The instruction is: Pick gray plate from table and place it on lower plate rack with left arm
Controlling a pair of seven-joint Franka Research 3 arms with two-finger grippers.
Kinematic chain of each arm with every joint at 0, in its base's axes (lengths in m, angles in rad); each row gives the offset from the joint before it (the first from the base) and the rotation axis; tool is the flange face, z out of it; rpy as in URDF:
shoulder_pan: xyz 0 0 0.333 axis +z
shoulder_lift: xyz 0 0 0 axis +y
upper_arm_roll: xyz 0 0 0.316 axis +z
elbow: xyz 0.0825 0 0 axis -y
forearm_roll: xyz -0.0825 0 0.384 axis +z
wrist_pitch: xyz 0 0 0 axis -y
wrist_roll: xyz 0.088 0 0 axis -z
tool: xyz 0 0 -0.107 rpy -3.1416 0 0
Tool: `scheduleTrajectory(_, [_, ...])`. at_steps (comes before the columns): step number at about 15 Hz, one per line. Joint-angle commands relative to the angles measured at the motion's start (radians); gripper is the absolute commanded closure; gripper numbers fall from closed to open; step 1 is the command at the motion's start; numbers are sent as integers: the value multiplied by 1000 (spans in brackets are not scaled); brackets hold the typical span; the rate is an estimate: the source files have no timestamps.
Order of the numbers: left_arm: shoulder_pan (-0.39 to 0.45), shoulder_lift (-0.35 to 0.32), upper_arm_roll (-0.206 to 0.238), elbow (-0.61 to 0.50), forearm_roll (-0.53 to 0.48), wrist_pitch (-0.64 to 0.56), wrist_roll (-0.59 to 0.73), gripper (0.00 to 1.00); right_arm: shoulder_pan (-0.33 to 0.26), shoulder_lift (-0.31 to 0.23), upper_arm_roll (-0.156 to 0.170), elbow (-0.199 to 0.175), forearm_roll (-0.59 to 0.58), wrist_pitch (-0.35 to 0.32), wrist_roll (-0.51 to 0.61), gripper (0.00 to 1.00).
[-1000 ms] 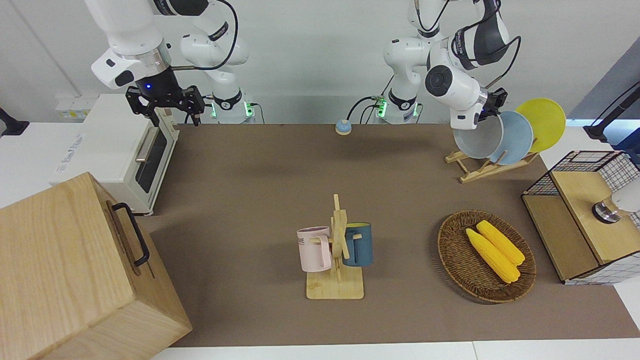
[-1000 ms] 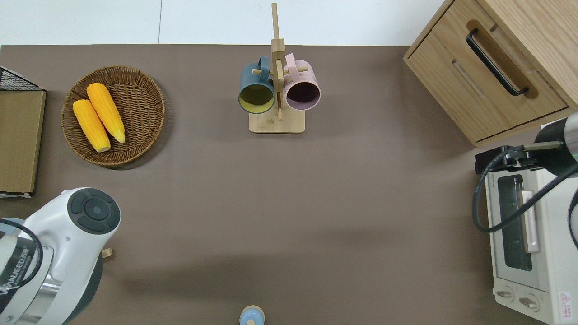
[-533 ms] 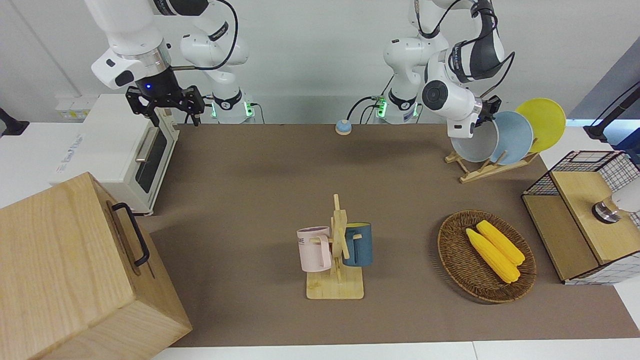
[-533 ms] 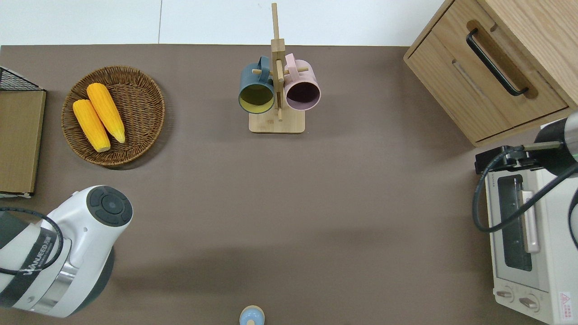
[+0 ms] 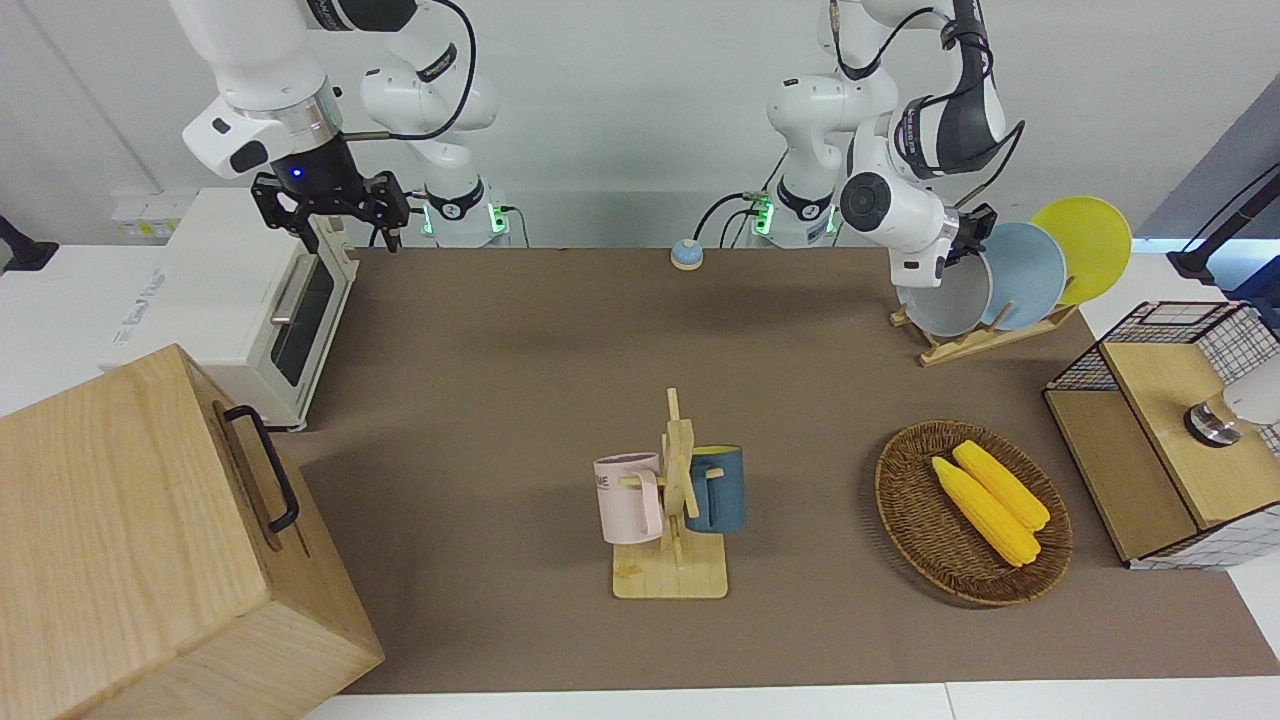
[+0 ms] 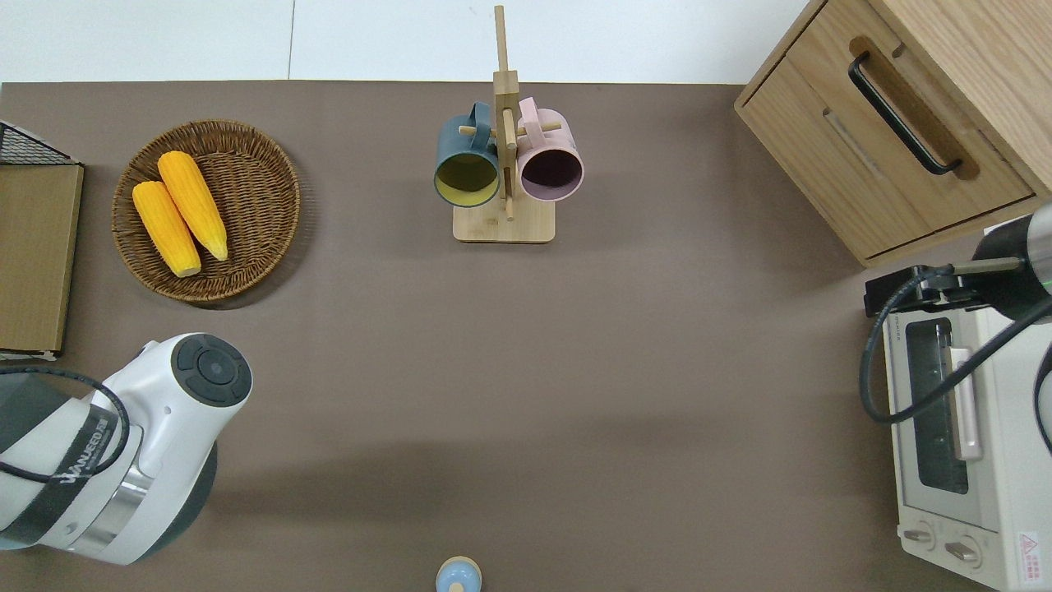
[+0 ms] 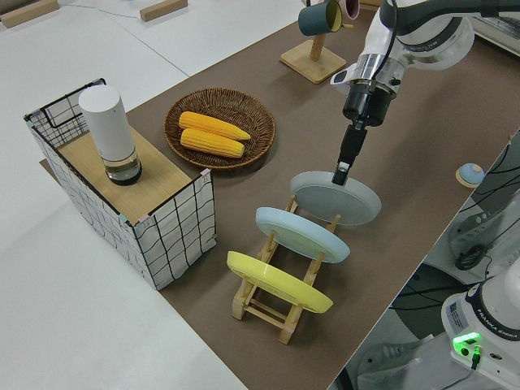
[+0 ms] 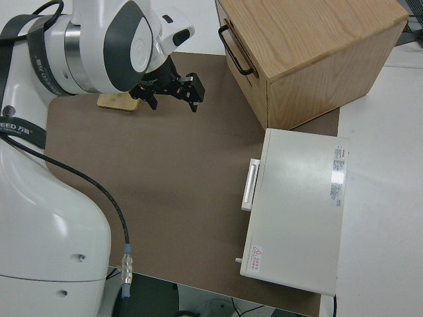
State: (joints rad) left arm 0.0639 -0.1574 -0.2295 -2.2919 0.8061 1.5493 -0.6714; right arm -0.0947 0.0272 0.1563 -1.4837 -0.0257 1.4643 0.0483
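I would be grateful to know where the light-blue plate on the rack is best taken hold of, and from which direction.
Grip the light-blue plate by its raised upper rim, coming down from above. It leans in the lower plate rack between the gray plate and the yellow plate, so only its edge is free; the left hand is at the gray plate's rim in that way.

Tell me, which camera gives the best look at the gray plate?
The left side view: the whole gray plate shows, leaning in the lower plate rack with the left gripper at its rim. The front view shows it partly covered by the arm. The overhead and right side views miss it.
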Motion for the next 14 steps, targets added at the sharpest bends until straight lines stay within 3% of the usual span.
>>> scheduleTrajectory(1, [2,16,25,-6,13,43,-30,1000,7,0,-6,6,3,-1,4,17])
scheduleTrajectory(14, [5,38,45,5,24,74,-30,1000,7,0,-6,6,3,-1,4,17])
